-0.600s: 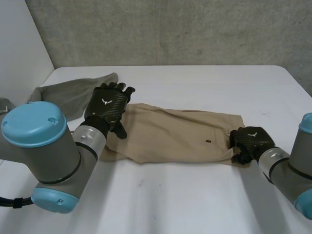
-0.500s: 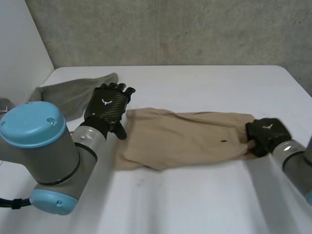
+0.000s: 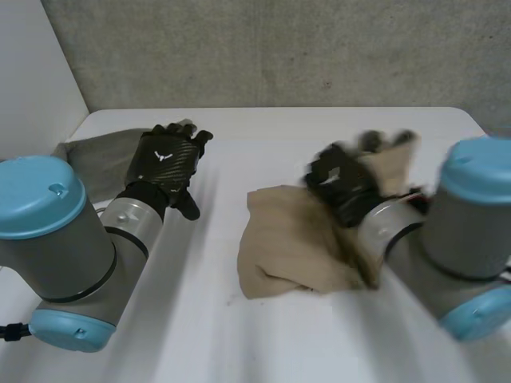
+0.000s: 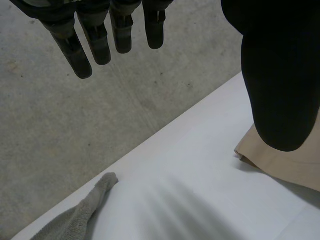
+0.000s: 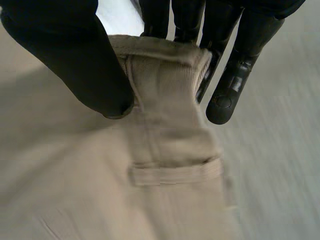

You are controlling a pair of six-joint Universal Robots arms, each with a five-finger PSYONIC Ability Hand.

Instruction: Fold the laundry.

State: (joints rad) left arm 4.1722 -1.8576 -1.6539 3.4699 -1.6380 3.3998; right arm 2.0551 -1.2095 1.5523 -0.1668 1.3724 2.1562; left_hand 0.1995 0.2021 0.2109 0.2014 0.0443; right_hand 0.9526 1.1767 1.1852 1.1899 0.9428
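Tan trousers (image 3: 295,247) lie bunched in the middle of the white table (image 3: 263,335), one end lifted off it. My right hand (image 3: 342,182) holds that lifted end above the heap. In the right wrist view its thumb (image 5: 75,60) and fingers (image 5: 235,75) pinch the waistband (image 5: 165,85), with a belt loop (image 5: 175,172) hanging below. My left hand (image 3: 166,163) hovers at the table's left with straight fingers (image 4: 95,40) and holds nothing. A corner of the tan trousers (image 4: 280,165) lies past its thumb (image 4: 280,75).
A grey-green cloth (image 3: 100,152) lies at the table's far left, behind my left hand; its tip (image 4: 85,210) lies beyond that hand's fingertips. A concrete wall (image 3: 279,48) rises behind the table's back edge.
My right hand has lifted the trousers' right end and swept it up and leftward, bunching the cloth toward the middle. My left hand has barely moved.
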